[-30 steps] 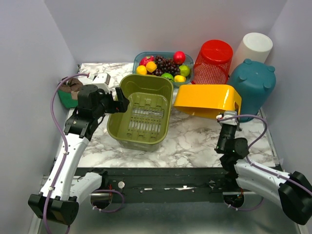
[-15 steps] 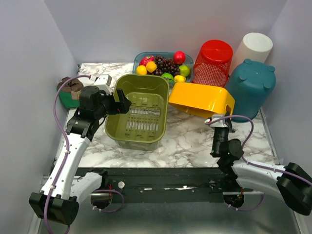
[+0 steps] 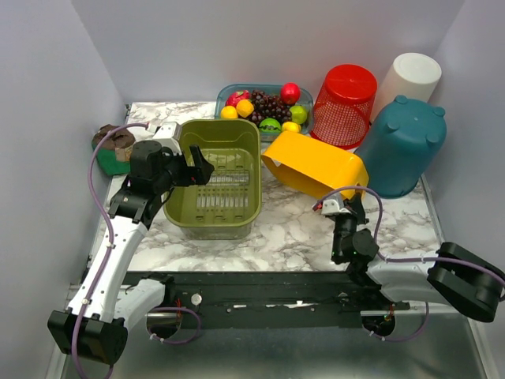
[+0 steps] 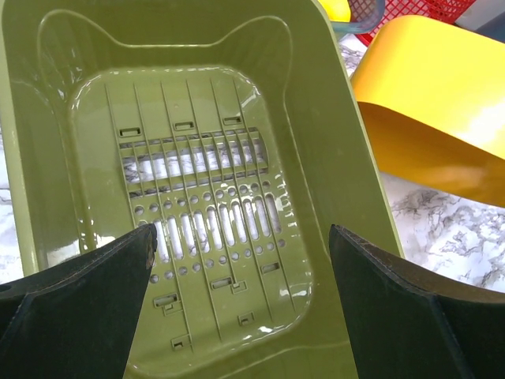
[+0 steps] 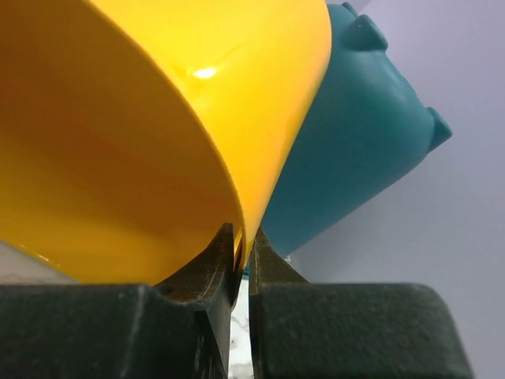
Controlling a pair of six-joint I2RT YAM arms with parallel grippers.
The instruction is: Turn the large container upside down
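The yellow container (image 3: 316,162) lies tilted on its side at mid-table, its opening facing down and to the left. My right gripper (image 3: 341,208) is shut on its lower rim; in the right wrist view both fingers pinch the yellow wall (image 5: 118,118) at the gripper (image 5: 243,237). The olive green slotted basket (image 3: 217,178) sits upright on the marble, to the left of the yellow container. My left gripper (image 3: 197,168) hovers open over its left side. The left wrist view looks down into the basket (image 4: 213,158) between the spread fingers of the gripper (image 4: 241,237).
A teal upturned bucket (image 3: 402,142) stands right behind the yellow container, also in the right wrist view (image 5: 355,118). A red mesh basket (image 3: 345,95), a white cylinder (image 3: 410,75) and a fruit tray (image 3: 264,103) line the back. A small green pot (image 3: 114,154) sits at the left edge.
My right arm has swung left and toward the near edge, tipping the yellow container steeper and dragging it left. The green basket has shifted a little left under my left gripper.
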